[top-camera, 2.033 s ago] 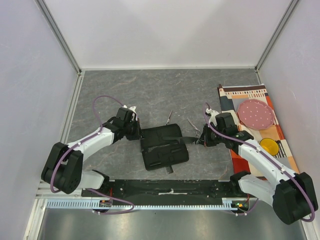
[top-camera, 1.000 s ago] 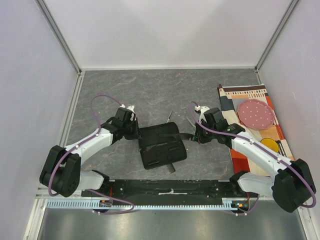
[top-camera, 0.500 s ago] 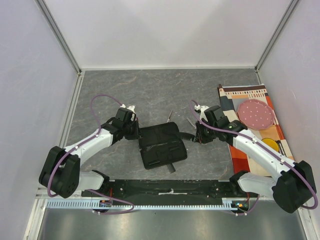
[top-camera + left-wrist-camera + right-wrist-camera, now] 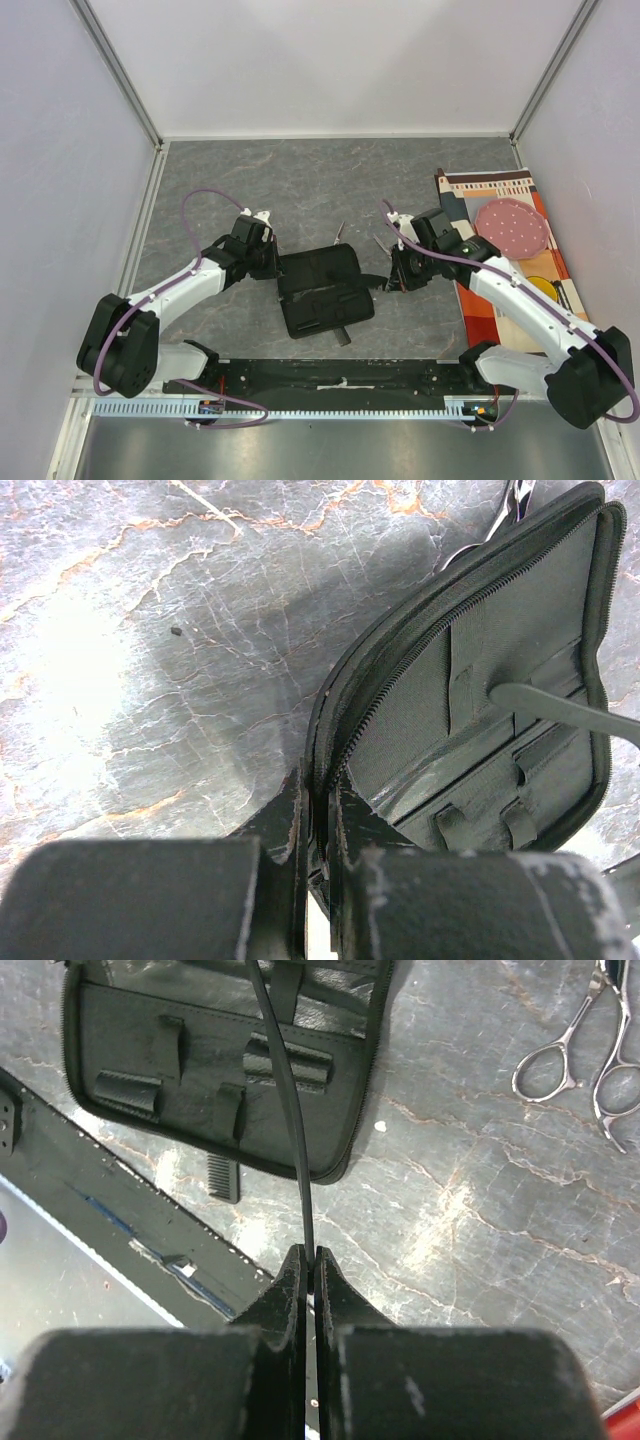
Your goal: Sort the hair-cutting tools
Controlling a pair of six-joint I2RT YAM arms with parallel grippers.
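Note:
The black fabric pouch (image 4: 320,290) lies open mid-table. My left gripper (image 4: 275,262) is shut on its left zippered edge, seen close in the left wrist view (image 4: 320,800). My right gripper (image 4: 393,282) is shut on the thin handle of the black comb-like tool (image 4: 285,1110), whose far end reaches over the pouch's pockets (image 4: 200,1060). The tool's tip also shows in the left wrist view (image 4: 560,708). Two silver scissors lie behind the pouch, one to the left (image 4: 340,232) and one to the right (image 4: 383,245). The flat black comb (image 4: 222,1175) peeks from under the pouch's near edge.
A patterned cloth (image 4: 500,185) lies at the right with a pink plate (image 4: 510,227) and a yellow bowl (image 4: 540,292) on it. A black rail (image 4: 340,375) runs along the near edge. White walls close in the sides and back.
My right gripper has risen a little, holding the thin tool over the pouch. The pouch has shifted a little to the left in my left gripper.

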